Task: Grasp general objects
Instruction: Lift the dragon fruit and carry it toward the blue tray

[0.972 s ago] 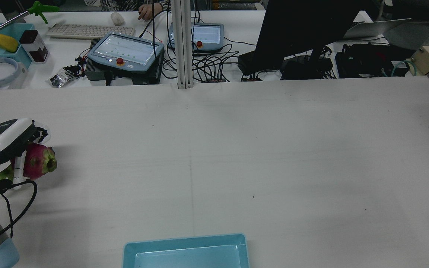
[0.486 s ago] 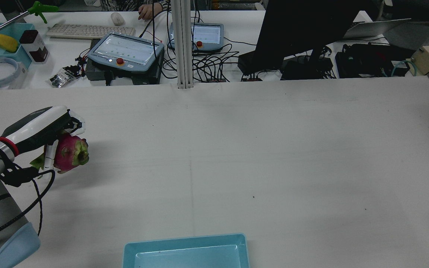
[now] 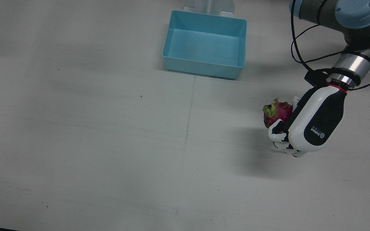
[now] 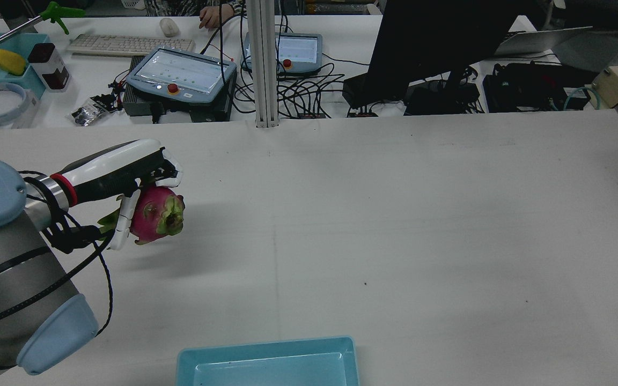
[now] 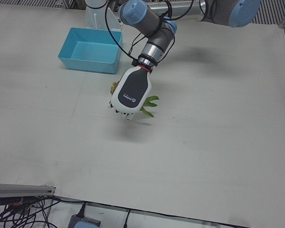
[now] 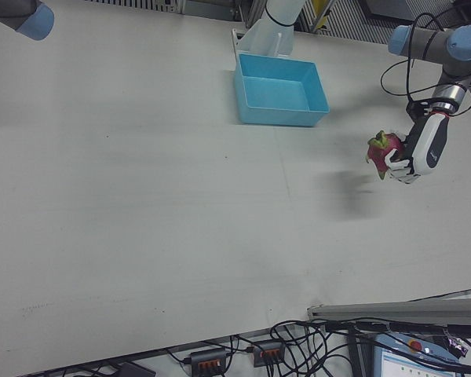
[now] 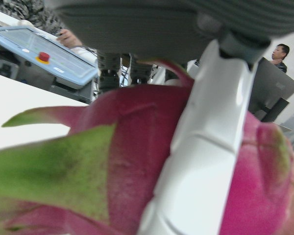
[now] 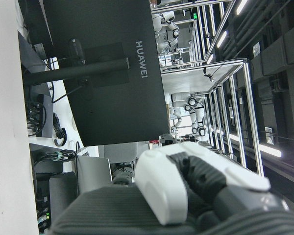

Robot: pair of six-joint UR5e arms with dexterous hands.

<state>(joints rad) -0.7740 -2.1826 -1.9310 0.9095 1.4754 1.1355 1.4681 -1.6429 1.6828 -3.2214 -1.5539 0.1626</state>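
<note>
One dragon fruit point(image 4: 156, 214), one blue bin point(image 3: 205, 44), two control tablets point(image 4: 180, 75).

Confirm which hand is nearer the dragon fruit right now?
Left. The left hand is closed around the dragon fruit, holding it off the table. The right hand shows only in its own camera, away from the fruit; the table views don't show it.

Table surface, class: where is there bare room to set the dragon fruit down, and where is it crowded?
Bare cloth spreads everywhere around the blue bin, widest from it across to the table's right-arm half. The only busy patch is where the left hand holds the dragon fruit above the cloth.
</note>
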